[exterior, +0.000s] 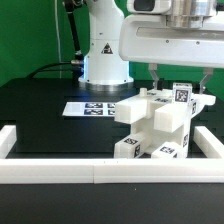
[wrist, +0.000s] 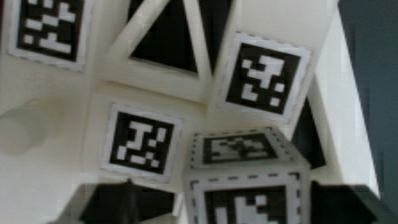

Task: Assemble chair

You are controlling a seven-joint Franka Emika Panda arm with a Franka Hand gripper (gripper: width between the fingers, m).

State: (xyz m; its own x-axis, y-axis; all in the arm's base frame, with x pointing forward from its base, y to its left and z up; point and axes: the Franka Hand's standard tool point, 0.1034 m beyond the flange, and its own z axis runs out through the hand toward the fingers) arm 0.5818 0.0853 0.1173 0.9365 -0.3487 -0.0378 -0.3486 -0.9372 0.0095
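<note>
End effector [exterior: 181,87] at upper right of the exterior frame, fingers straddling the chair's [exterior: 150,122] top tagged block; they do not clamp it yet. Chair stands centre-right on black tabletop [exterior: 40,115], marker board [exterior: 92,107] to its left.

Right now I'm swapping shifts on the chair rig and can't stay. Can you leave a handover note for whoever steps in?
Gripper: hangs low over the chair, one finger on either side of its top. It does not clamp yet.
Parts: all those in view stand together in one cluster inside the border rails, to the exterior view's right of the marker board.
Done: several tagged parts look stacked into one piece.
Left: the pictures do not show whether the joints are seated or whether parts are missing. Check before moving.
</note>
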